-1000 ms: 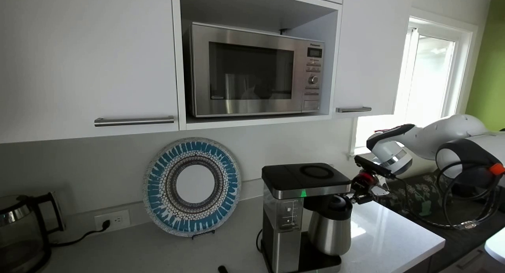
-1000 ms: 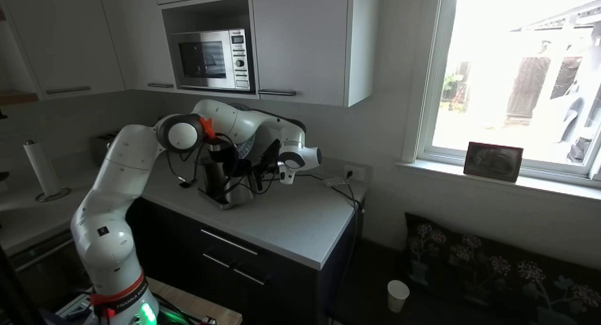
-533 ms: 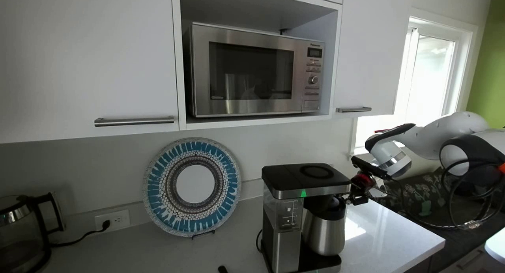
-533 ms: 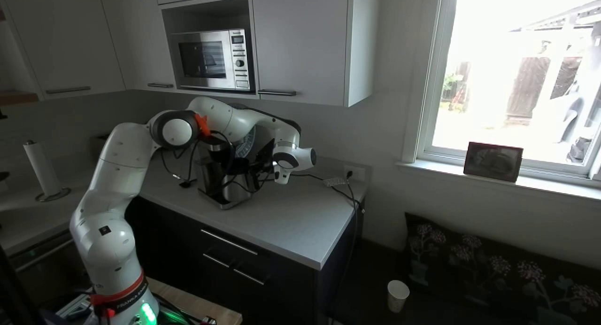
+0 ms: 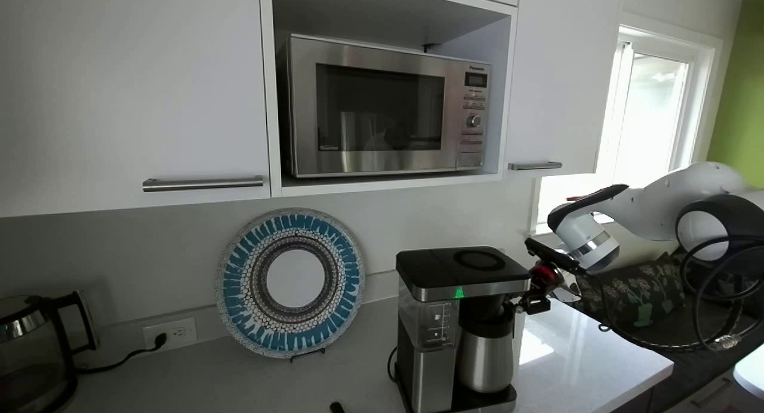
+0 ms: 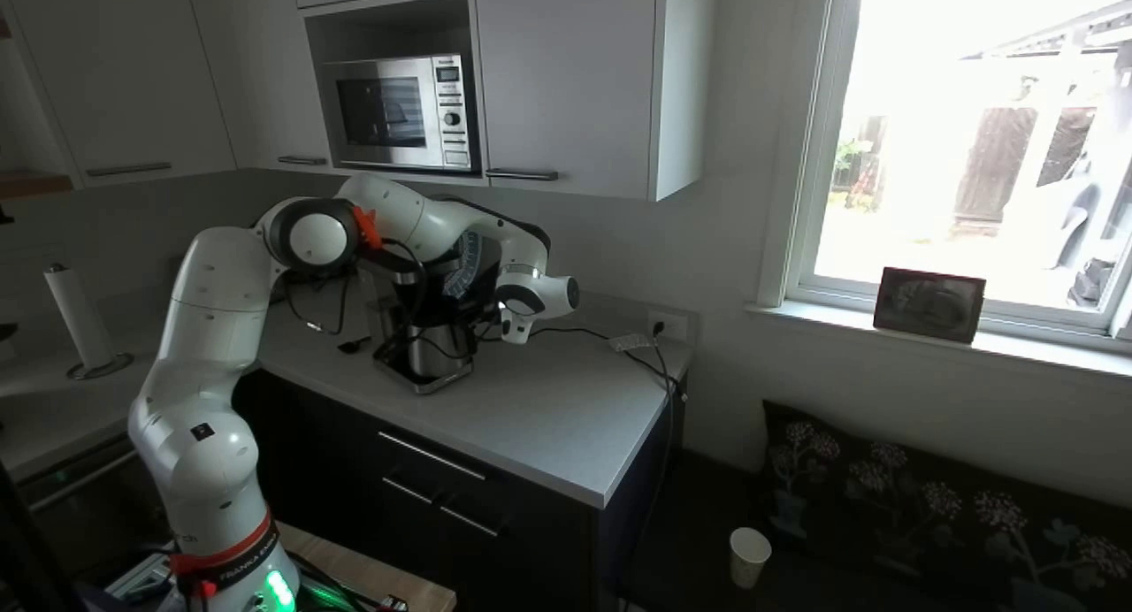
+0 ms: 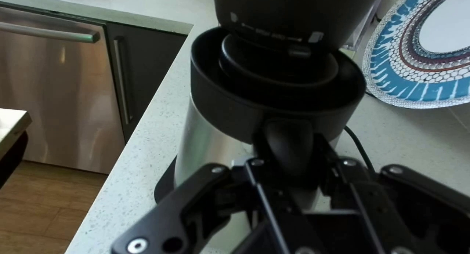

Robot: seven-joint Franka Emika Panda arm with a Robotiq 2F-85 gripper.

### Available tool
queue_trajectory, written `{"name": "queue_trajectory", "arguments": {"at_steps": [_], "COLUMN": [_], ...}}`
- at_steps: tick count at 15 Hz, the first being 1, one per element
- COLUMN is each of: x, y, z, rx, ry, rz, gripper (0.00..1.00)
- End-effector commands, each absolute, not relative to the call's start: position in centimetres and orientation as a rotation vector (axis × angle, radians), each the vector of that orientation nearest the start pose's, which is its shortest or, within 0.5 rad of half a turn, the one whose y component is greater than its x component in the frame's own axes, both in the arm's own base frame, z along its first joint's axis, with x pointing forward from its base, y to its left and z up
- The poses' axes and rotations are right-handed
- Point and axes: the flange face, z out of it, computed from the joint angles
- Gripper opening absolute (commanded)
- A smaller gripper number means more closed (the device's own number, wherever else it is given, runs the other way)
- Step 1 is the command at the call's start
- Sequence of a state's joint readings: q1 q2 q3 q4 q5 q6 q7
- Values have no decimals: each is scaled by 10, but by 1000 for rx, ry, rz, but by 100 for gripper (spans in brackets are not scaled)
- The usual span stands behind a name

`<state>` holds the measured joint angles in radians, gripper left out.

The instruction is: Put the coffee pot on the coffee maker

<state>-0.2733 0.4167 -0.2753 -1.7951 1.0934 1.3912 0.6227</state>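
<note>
Upright inside the boxy black-and-silver coffee maker (image 5: 437, 335), the coffee pot (image 5: 486, 362) shows a rounded brushed-steel body streaked with pale light, a broad black collar (image 7: 235, 112) and a sunken black lid (image 7: 279, 75) under the machine's brew basket (image 7: 293, 11). The robot's gripper (image 7: 292, 149) clamps the pot's black handle (image 7: 289, 142) between its fingers; whether the steel touches the base (image 5: 468, 401) is unclear.
</note>
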Motion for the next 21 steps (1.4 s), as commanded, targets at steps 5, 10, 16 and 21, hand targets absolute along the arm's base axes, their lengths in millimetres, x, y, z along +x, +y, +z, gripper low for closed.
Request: {"name": "queue_trajectory", "arguments": {"at_steps": [5,10,16,21], "x": [546,544,544,539], "y": [-174,-170,-180,-201], "z": [336,335,351,362], "rx": [-1433,-1431,-1477,-1617], "ry": [1353,1352,1334,1318], "rz": [861,852,789,721], "gripper": [8,8,88,100]}}
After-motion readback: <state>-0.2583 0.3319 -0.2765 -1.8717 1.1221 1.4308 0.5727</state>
